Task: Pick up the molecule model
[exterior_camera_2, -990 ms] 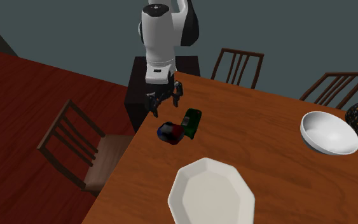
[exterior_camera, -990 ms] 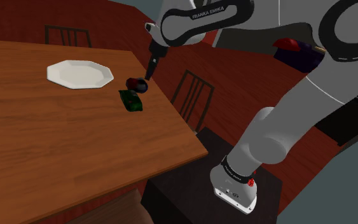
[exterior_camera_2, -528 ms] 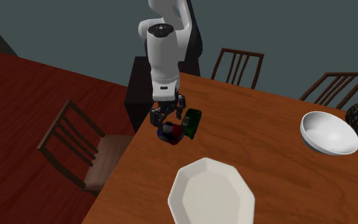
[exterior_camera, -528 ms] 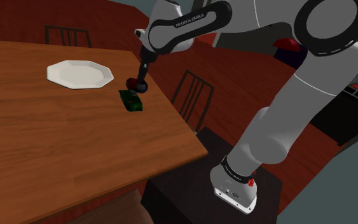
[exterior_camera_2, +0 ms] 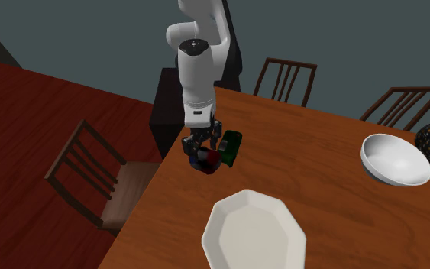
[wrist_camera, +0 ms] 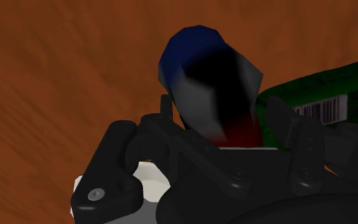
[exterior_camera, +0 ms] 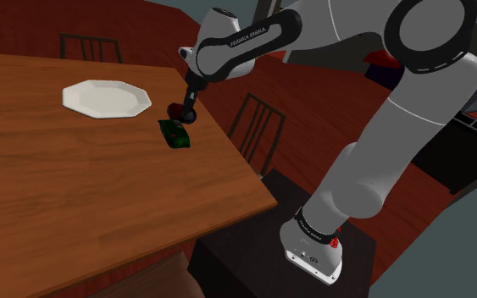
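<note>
Hand spread apart, straddling molecule model; arm lettering FRANKA EMIKA; barcode on green box.

The shoulder view sits beside the stand, off one corner of the table, and looks down along it towards the plate. The second exterior view stands high beyond the table's opposite side, facing the arm. Both views share that corner and the plate. The wrist view looks along the gripper, close over the table's edge.
</note>
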